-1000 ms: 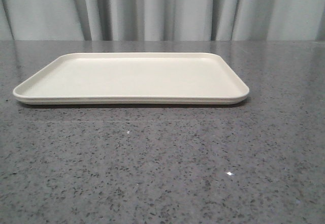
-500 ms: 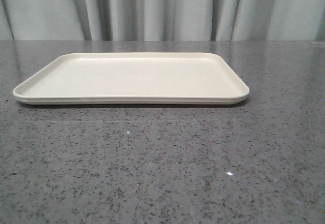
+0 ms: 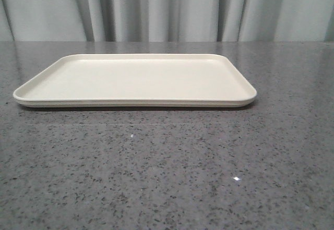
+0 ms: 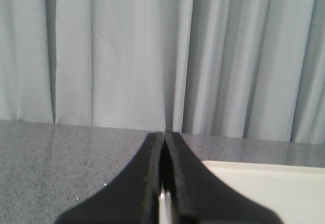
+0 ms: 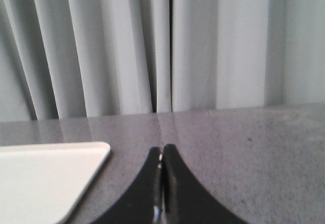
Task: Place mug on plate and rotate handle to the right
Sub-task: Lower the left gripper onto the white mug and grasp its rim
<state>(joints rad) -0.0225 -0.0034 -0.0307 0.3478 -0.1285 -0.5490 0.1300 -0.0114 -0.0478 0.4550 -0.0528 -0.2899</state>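
The cream plate [image 3: 135, 79] lies flat and bare on the grey speckled table in the front view. The mug and its handle are out of view in every frame. Neither gripper shows in the front view. In the left wrist view my left gripper [image 4: 164, 133] is shut with nothing between its black fingers, and a corner of the plate [image 4: 269, 183] lies just beside it. In the right wrist view my right gripper [image 5: 162, 148] is shut and empty above the table, with a rounded corner of the plate [image 5: 45, 178] off to one side.
The grey stone-patterned table [image 3: 167, 172] stretches in front of the plate. A pale pleated curtain [image 3: 167, 8] closes off the far edge of the table.
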